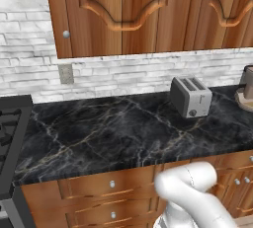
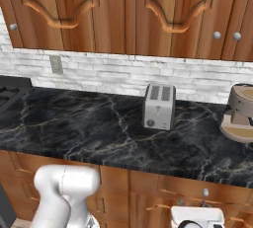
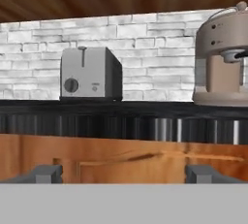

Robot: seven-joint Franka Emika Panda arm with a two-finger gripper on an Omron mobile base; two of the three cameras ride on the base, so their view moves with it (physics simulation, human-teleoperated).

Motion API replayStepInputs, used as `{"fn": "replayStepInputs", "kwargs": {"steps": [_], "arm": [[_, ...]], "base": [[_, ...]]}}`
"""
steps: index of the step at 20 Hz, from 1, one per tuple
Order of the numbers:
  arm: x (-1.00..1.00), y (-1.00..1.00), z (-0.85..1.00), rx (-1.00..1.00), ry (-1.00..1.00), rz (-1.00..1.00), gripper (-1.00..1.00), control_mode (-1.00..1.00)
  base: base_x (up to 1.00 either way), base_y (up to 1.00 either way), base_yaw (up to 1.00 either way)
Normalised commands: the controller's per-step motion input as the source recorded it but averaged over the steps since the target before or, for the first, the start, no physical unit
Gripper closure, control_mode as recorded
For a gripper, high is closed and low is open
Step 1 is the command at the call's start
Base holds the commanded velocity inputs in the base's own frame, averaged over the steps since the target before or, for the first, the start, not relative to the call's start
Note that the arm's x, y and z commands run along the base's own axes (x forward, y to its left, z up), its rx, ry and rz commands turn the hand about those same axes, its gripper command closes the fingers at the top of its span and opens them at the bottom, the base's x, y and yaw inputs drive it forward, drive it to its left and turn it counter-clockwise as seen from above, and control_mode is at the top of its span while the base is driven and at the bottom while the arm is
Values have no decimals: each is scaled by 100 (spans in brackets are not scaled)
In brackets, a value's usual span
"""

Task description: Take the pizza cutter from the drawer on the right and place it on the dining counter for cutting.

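The black marble worktop point(image 2: 89, 123) runs under wooden wall cabinets point(image 2: 123, 10), a silver toaster point(image 2: 159, 106) standing on it against the white brick wall. Right of the toaster sits a beige coffee machine point(image 2: 240, 113). Below the toaster, the drawer point(image 3: 145, 162) front is shut, so the pizza cutter is presumably hidden inside. The hand point(image 3: 125, 173) faces that front, fingers point(image 3: 46, 173) spread wide, holding nothing.

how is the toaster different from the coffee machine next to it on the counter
The toaster is a silver-grey box with two top slots; the coffee machine is beige-brown and rounded. The toaster is lower, the coffee machine taller, as the hand view shows. Both stand upright on the black marble worktop against the brick wall.
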Motion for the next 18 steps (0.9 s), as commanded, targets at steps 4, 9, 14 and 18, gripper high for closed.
{"fn": "replayStepInputs", "kwargs": {"steps": [4,9,14,18], "arm": [[44,-39,-42,6,-10,8,-100,-100],[10,-12,-53,0,-11,5,-100,-100],[21,-11,-19,1,-2,-2,-100,-100],[47,-7,-4,0,0,-7,-100,-100]], "base": [[0,0,0],[0,0,0],[0,0,0],[0,0,0]]}}
